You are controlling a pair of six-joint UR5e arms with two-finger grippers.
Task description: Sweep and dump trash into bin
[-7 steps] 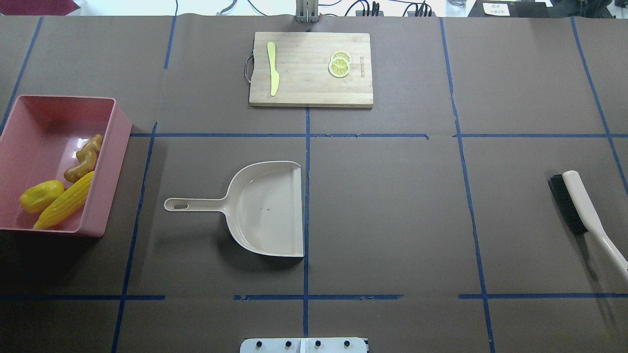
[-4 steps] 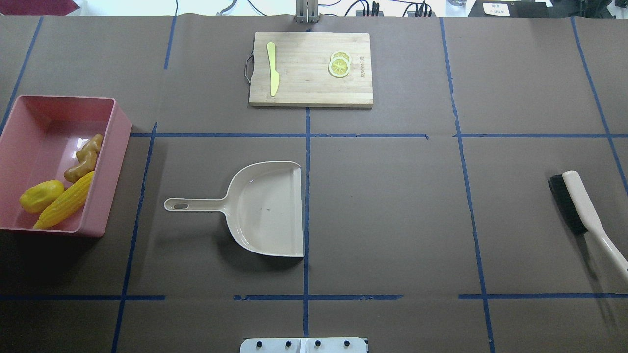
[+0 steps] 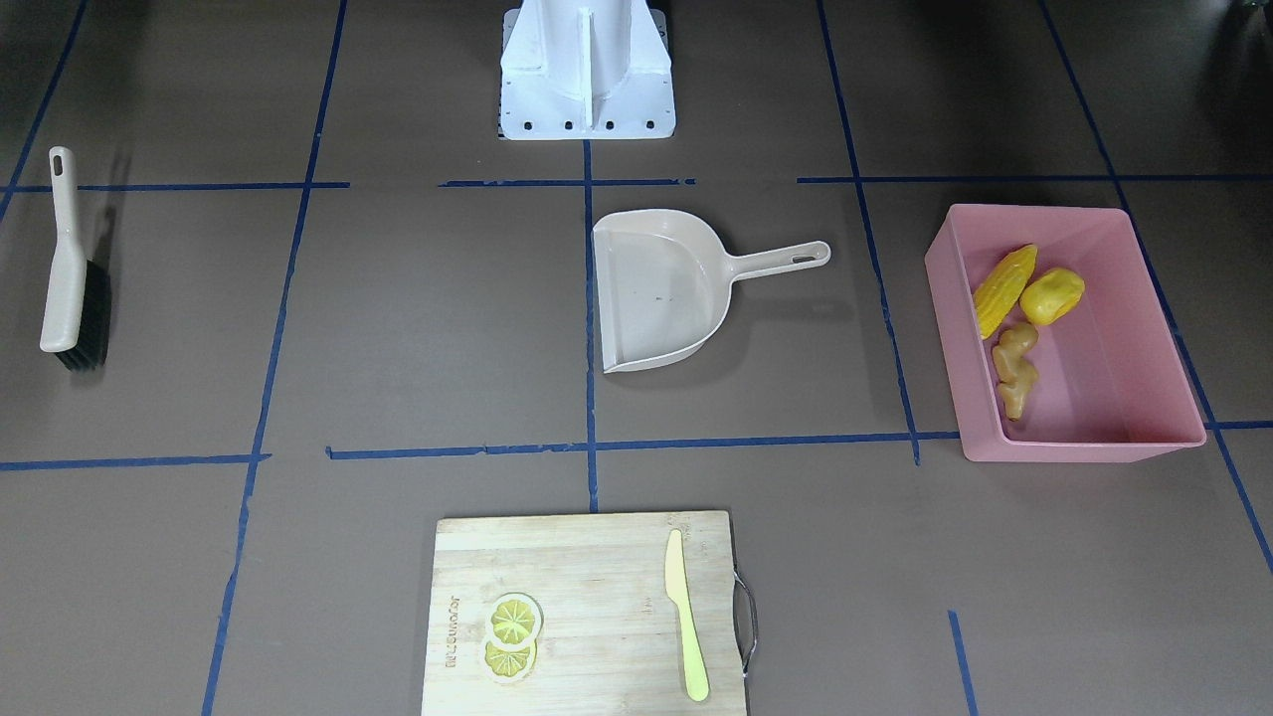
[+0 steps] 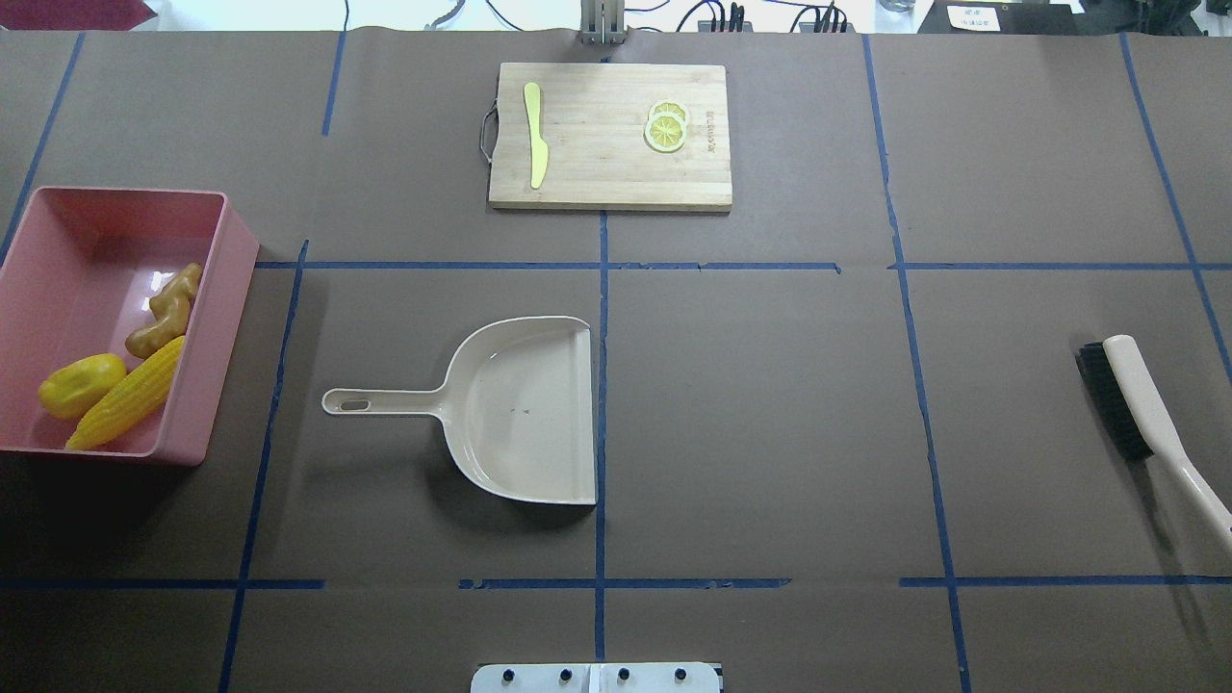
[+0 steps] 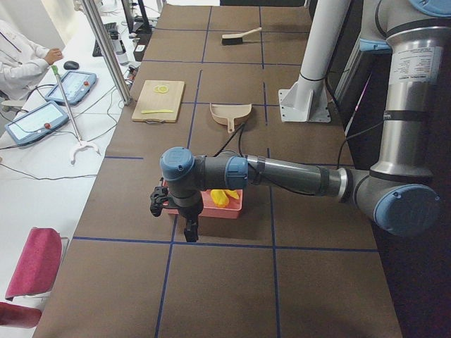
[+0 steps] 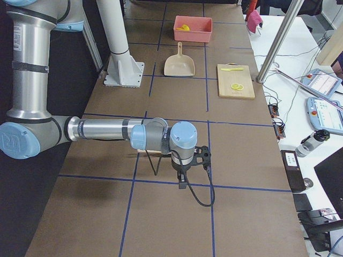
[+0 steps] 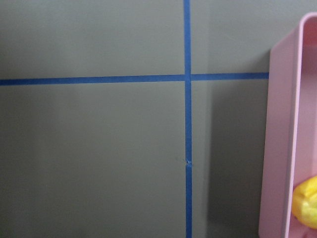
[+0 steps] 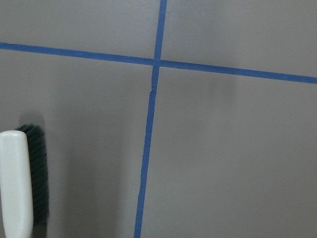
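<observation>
The pink bin stands at the table's left end and holds the trash: a corn cob, a rounded yellow lump and a tan ginger root. In the front-facing view the bin is at the right, with the corn cob inside. My left gripper shows only in the exterior left view, hanging just outside the bin's end wall; whether it is open, I cannot tell. My right gripper shows only in the exterior right view, beyond the brush; I cannot tell its state either.
A beige dustpan lies empty mid-table, its handle pointing toward the bin. A beige brush with black bristles lies at the right end. At the far edge, a wooden cutting board carries a pale knife and lemon slices.
</observation>
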